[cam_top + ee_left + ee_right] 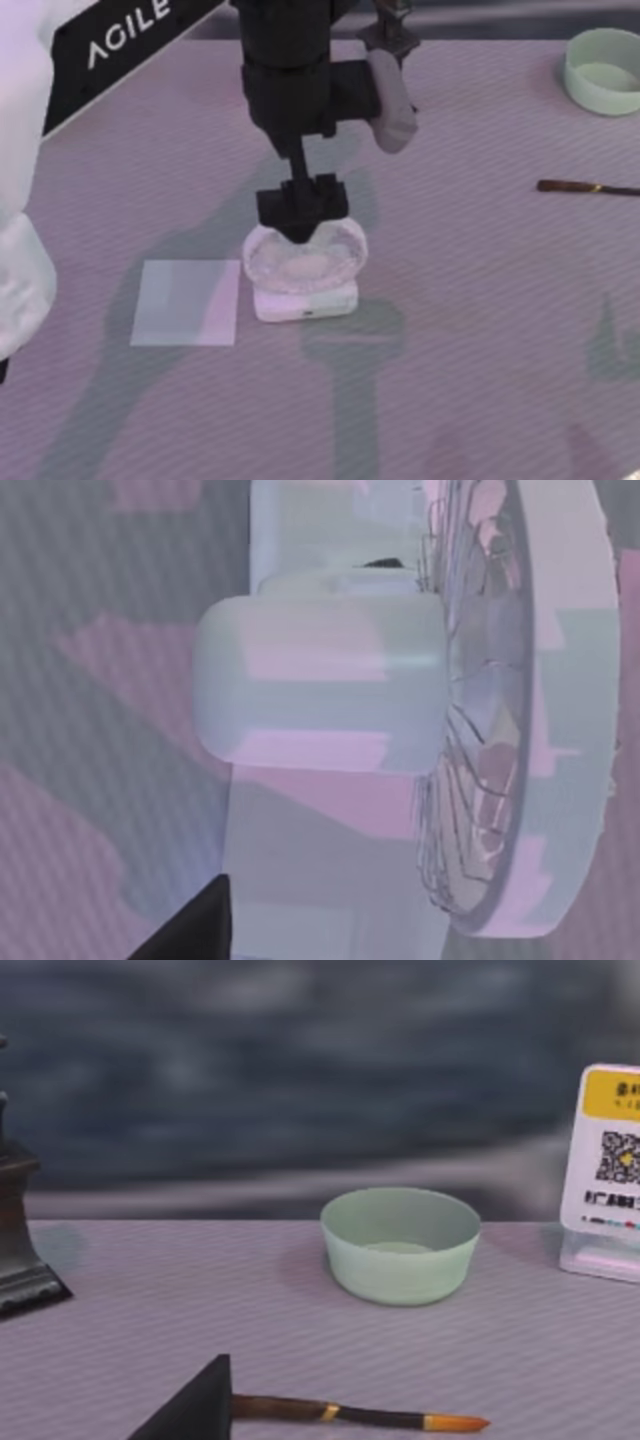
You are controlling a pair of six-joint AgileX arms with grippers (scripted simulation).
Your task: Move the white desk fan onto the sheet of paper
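The white desk fan (305, 275) stands at the table's middle, its round translucent grille facing up-forward over a rounded rectangular base. Just left of it lies the sheet of paper (187, 302), flat, with a narrow gap to the fan's base. My left gripper (300, 228) hangs open directly over the fan's rear, coming in from the far side. In the left wrist view the fan's rear knob (320, 685) and grille (520, 710) fill the picture, with one dark fingertip (205, 930) beside the base. My right arm is parked out of the top view.
A pale green bowl (605, 70) sits at the far right. A paintbrush (588, 187) lies nearer on the right. A dark grinder-like object (392, 85) stands behind the fan. A QR-code sign (605, 1175) stands past the bowl.
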